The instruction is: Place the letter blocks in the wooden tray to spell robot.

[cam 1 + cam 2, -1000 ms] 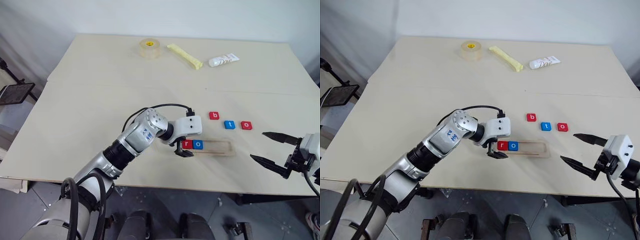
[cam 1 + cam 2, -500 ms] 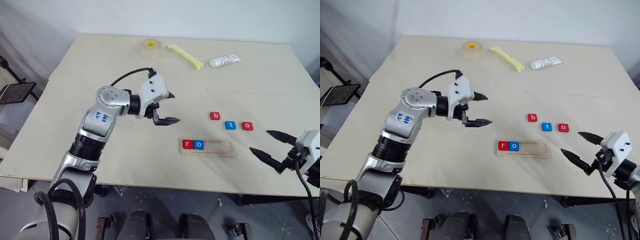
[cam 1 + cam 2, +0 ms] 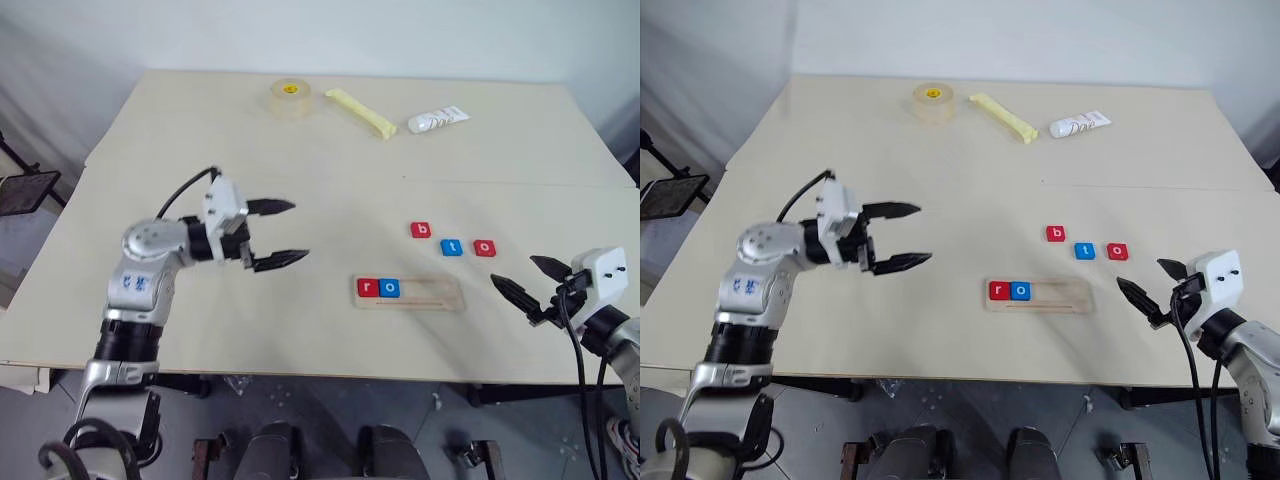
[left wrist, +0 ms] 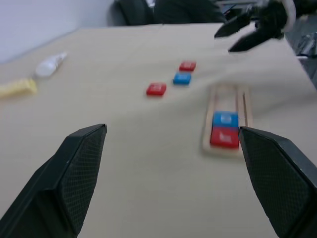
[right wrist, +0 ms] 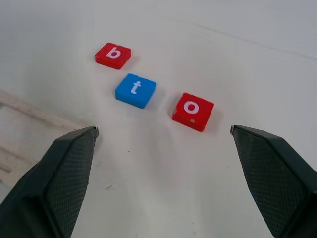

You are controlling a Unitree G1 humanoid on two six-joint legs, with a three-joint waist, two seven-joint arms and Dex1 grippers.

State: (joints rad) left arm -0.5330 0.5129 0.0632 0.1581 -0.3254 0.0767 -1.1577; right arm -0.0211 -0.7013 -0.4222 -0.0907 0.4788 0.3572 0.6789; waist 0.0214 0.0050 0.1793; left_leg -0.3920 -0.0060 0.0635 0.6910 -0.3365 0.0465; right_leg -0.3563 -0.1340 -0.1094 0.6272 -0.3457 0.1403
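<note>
Your wooden tray [image 3: 410,294] holds red "r" [image 3: 367,288] and blue "o" [image 3: 390,289] at its left end; "b" [image 3: 421,230], "t" [image 3: 452,247], "o" [image 3: 484,247] lie loose beyond. Both the left gripper [image 3: 282,234] and right gripper [image 3: 528,284] are spread, empty. Tape roll [image 3: 290,97], yellow stick [image 3: 361,112], tube [image 3: 437,119] far off.

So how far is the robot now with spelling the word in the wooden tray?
Done: the red square r block and the blue o block sit at one end of the long pale wooden tray. In hand: nothing; the left end effector and the right end effector are both open and empty. Left: the red b block, blue t block and red o block lie on the table beside the tray.
</note>
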